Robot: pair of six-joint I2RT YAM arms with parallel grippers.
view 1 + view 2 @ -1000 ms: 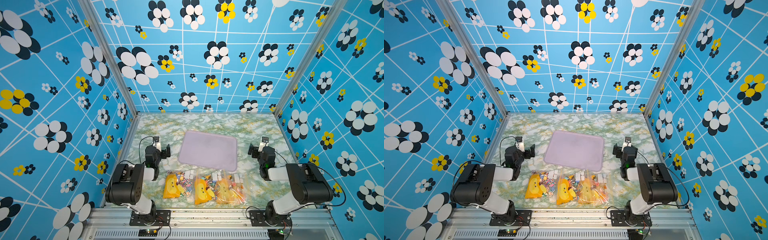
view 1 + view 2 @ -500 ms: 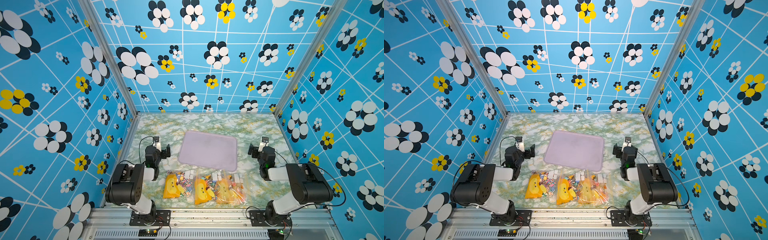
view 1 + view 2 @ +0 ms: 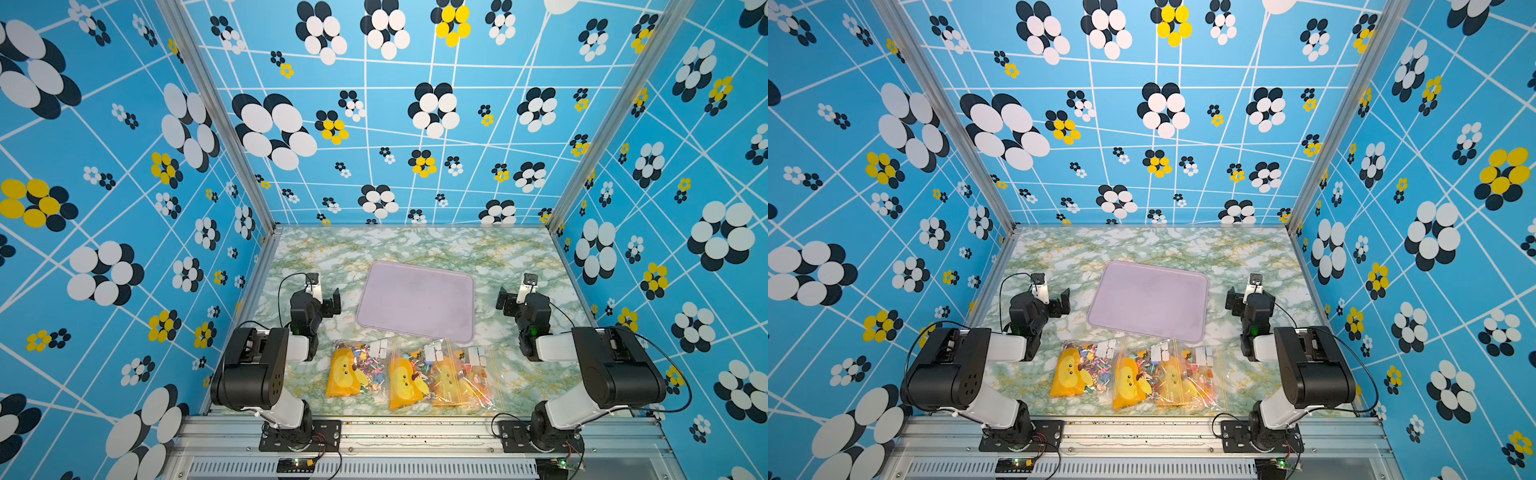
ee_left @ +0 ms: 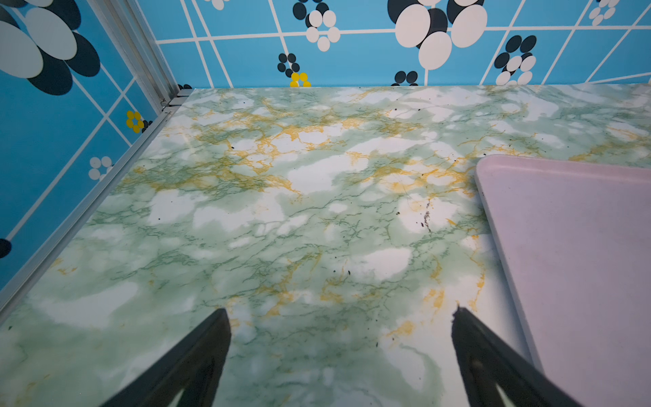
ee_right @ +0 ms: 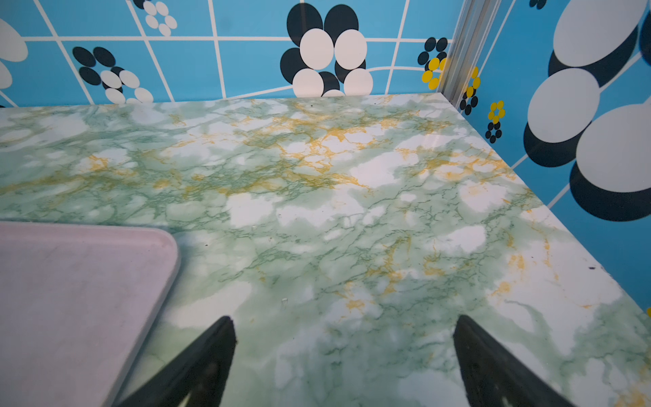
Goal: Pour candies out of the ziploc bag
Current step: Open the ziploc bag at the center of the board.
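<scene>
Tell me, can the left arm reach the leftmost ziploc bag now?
Probably yes: the left gripper is open and empty, and the leftmost ziploc bag lies beside that arm, uncovered.

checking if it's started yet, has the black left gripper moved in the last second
No. In a top view the left gripper stays open at the same spot beside the flat lilac rectangular tray.

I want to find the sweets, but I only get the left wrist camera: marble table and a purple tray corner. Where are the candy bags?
Observer: Three ziploc bags lie on the table, just on the robot's side of the tray.
Operator: Is the other gripper holding one?
Observer: No, the right gripper is open and empty, beside the tray's right edge.
Operator: Any sweets poured yet?
Observer: None; the candies are all inside the bags.
</scene>
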